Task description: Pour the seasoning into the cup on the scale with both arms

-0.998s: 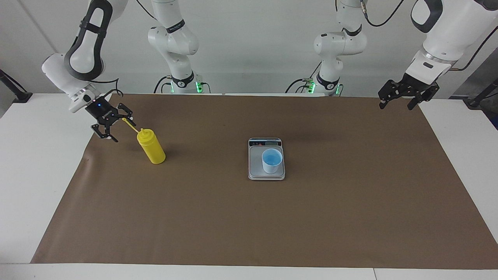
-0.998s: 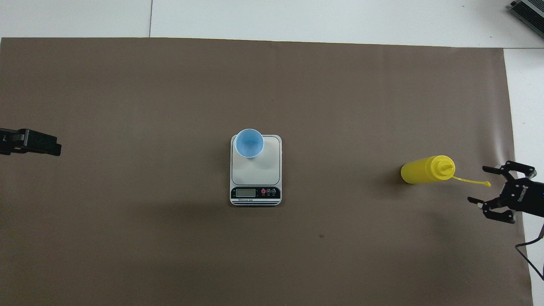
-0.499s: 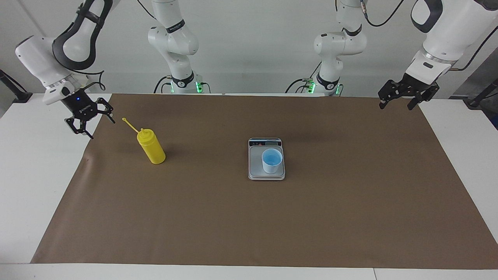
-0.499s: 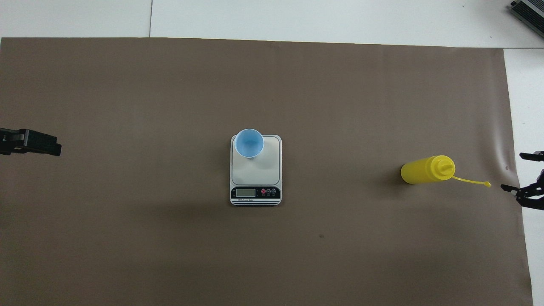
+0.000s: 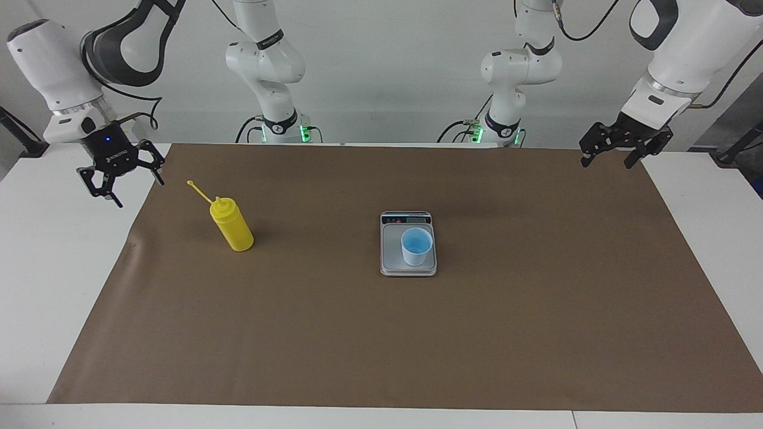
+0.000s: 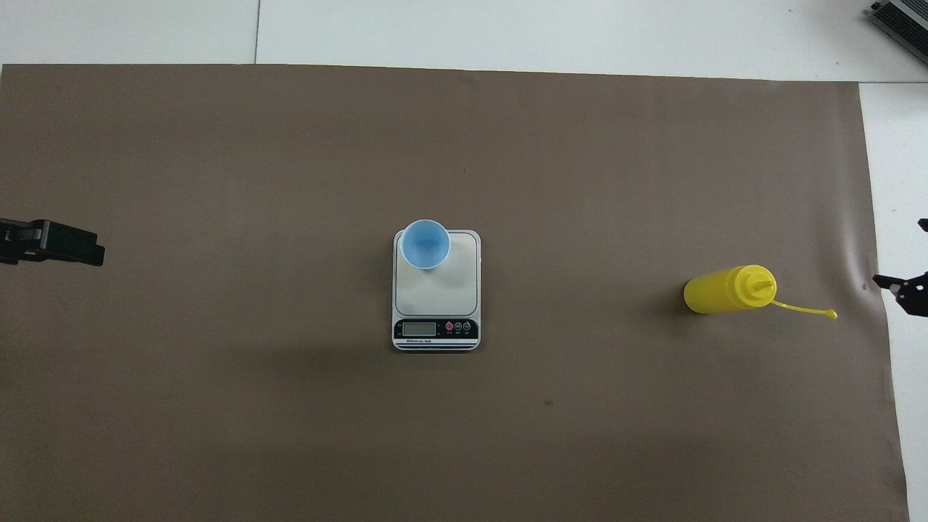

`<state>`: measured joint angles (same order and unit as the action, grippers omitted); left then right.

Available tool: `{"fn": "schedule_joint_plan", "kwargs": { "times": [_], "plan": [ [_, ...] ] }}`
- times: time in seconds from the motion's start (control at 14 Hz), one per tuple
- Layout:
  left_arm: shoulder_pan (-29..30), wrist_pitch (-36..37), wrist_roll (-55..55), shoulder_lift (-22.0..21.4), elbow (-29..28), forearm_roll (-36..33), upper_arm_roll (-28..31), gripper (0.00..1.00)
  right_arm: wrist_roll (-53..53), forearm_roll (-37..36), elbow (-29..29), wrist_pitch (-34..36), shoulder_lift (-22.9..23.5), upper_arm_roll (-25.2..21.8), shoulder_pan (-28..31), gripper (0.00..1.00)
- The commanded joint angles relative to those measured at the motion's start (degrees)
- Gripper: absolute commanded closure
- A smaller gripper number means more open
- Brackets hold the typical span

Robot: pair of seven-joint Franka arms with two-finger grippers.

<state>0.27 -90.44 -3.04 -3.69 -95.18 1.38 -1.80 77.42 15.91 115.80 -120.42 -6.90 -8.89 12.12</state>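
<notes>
The yellow seasoning bottle [image 5: 233, 229] stands upright on the brown mat toward the right arm's end, its cap strap [image 5: 198, 190] sticking out toward the right gripper; it also shows in the overhead view [image 6: 721, 292]. The light-blue cup [image 5: 416, 245] stands on the scale [image 5: 393, 262], on the plate's part farthest from the robots [image 6: 425, 244]. My right gripper [image 5: 141, 194] is open and empty, raised over the mat's edge, apart from the bottle. My left gripper [image 5: 607, 162] is open and empty, waiting over the middle of the mat's side at the left arm's end.
A brown mat [image 5: 381, 333] covers most of the white table [image 5: 53, 268]. The scale's display strip [image 6: 435, 328] faces the robots. Two more white arm bases [image 5: 280, 125] stand at the robots' edge. A dark device [image 6: 899, 18] lies at the farthest corner.
My right gripper has drawn back from the bottle's cap strap, rising and moving out toward the table's end. The bottle, cup, scale and left gripper have not moved.
</notes>
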Motion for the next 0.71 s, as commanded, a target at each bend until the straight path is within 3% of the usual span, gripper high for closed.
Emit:
{"fn": "schedule_joint_plan", "kwargs": {
  "times": [0.0,0.64],
  "plan": [
    [0.43,0.62,-0.83,-0.79,-0.45,0.11,-0.05,0.0,-11.8,-5.77,-4.25,5.96,-0.48,0.01,-2.61,0.0],
    [0.43,0.62,-0.83,-0.88,-0.54,0.11,-0.05,0.0,-53.91,-18.09,-15.94,19.86,0.4,1.24,-14.82,0.0]
  ]
}}
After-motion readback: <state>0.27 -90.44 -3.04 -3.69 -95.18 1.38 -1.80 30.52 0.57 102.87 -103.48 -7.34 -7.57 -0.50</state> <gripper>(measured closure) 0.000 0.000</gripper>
